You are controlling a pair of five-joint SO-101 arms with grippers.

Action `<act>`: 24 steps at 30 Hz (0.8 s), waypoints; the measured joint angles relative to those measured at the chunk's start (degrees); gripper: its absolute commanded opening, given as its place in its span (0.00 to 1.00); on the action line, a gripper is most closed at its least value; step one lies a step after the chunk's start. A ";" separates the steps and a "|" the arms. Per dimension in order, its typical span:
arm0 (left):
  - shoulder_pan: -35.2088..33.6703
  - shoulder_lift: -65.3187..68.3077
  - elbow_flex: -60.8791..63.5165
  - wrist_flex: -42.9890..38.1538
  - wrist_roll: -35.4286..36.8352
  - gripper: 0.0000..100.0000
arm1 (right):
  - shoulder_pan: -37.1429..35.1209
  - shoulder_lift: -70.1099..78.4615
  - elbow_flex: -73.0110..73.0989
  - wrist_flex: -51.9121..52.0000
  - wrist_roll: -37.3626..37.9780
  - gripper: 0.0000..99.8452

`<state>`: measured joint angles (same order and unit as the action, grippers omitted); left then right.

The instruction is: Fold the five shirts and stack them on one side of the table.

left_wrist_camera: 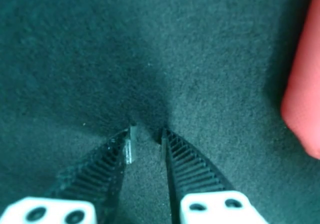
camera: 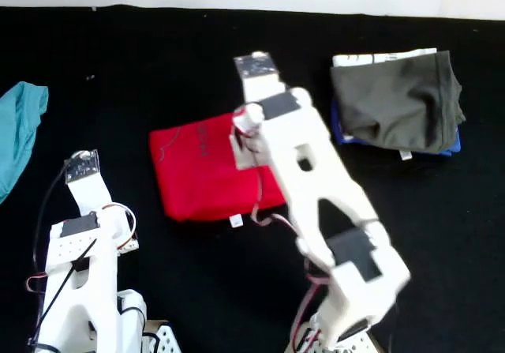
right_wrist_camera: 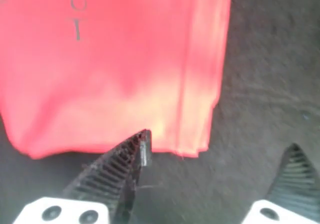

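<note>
**While the red shirt (camera: 201,175) lies folded mid-table, both grippers hold nothing**

From above, it is a flat rectangle with a white tag on its near edge. Open black table (camera: 118,69) separates it from the crumpled teal shirt (camera: 20,128) at the left edge and the olive-topped stack (camera: 398,100) far right. Close up, the right gripper (right_wrist_camera: 220,144) spreads wide at the shirt's folded corner, and the left gripper (left_wrist_camera: 147,134), parted a slit, hangs over bare cloth beside it.
</note>
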<state>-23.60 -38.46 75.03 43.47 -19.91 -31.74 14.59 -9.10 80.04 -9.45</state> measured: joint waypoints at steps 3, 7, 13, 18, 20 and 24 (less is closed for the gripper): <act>0.00 0.00 0.00 0.00 1.23 0.10 | -0.79 8.88 -8.00 0.00 -1.76 0.41; -0.26 0.00 0.00 -0.26 1.58 0.10 | -0.79 18.99 -17.14 0.00 -3.87 0.41; -0.97 0.26 0.00 -0.97 1.76 0.10 | -0.70 31.56 -26.55 0.00 -4.13 0.40; -0.97 0.26 0.00 -0.97 1.76 0.10 | -0.70 39.38 -34.29 1.14 -4.13 0.20; -0.97 0.26 0.00 -0.97 1.76 0.10 | -0.70 41.58 -37.36 2.81 -3.78 0.03; -0.97 0.26 0.00 -0.97 1.76 0.10 | -0.44 44.57 -42.73 5.54 1.14 0.03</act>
<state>-24.57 -38.20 75.03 42.51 -18.15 -32.18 59.16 -51.82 85.58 -8.31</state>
